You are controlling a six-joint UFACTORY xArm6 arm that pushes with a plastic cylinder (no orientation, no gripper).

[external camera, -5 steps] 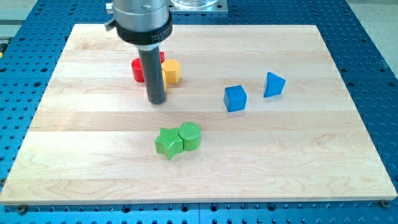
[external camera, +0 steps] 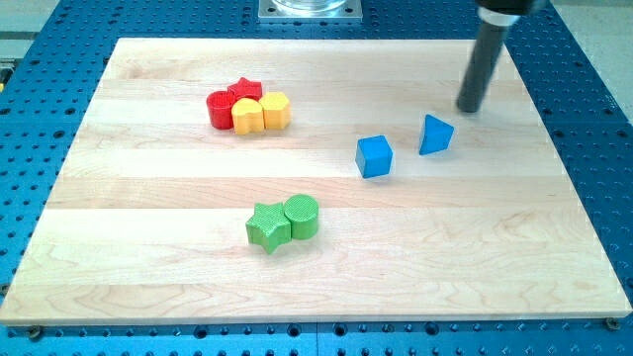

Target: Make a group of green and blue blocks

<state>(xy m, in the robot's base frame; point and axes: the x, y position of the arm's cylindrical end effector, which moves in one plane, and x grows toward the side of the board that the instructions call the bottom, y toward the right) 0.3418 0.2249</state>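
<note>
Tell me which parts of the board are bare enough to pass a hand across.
Free: the whole strip below the green star and green cylinder, and the left edge beside the red blocks. Crowded: upper right, where my tip stands just behind and to the right of the blue triangular block, with the blue cube nearby; also the red and yellow blocks cluster.

One camera looks down obliquely at the wooden board (external camera: 554, 208) (whole top visible).

The robot showed as 1 straight, smooth rod, dark grey to black, round in section, with a faint sheen down its side. My tip (external camera: 469, 109) was blunt and flat. A wider black collar capped it.
</note>
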